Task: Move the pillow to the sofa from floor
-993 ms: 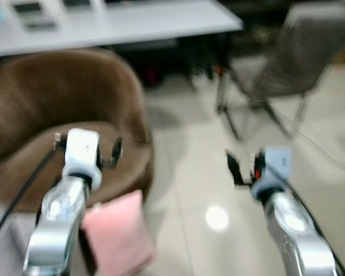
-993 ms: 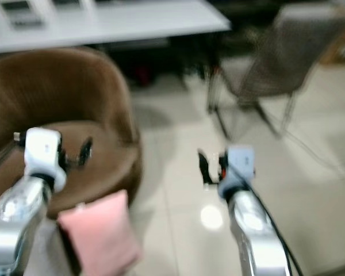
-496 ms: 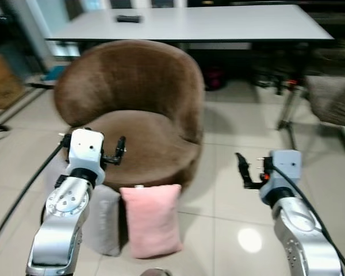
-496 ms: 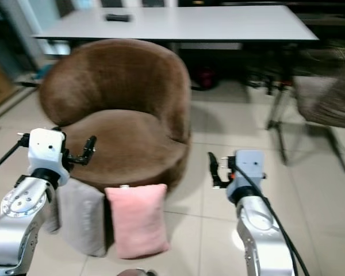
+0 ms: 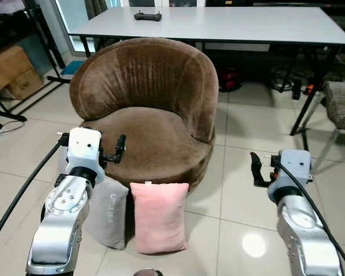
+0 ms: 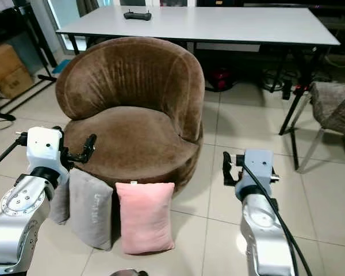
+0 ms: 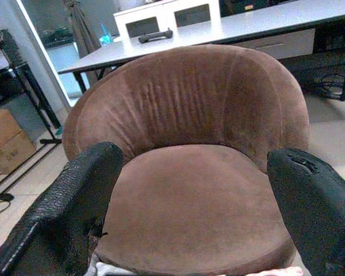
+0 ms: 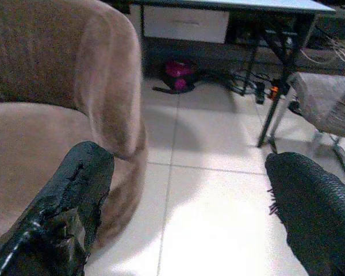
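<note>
A pink pillow (image 5: 159,215) stands upright on the tiled floor, leaning against the front of a round brown sofa chair (image 5: 146,115). A grey pillow (image 5: 106,210) leans beside it, on its left. My left gripper (image 5: 118,152) is raised in front of the sofa's seat, above the grey pillow, open and holding nothing. Over bare floor to the right of the sofa, my right gripper (image 5: 257,170) is also open and holds nothing. In the left wrist view the sofa seat (image 7: 195,201) lies between the spread fingers.
A long white table (image 5: 236,26) with a black controller (image 5: 148,16) stands behind the sofa. Cardboard boxes (image 5: 11,72) and a black rack are at the left. A woven chair (image 5: 340,106) with metal legs stands at the right. Cables and a red object lie under the table.
The camera has swung, so the sofa and pillows went from the blurred left edge to a sharp centre. Both arms have moved, grippers still open.
</note>
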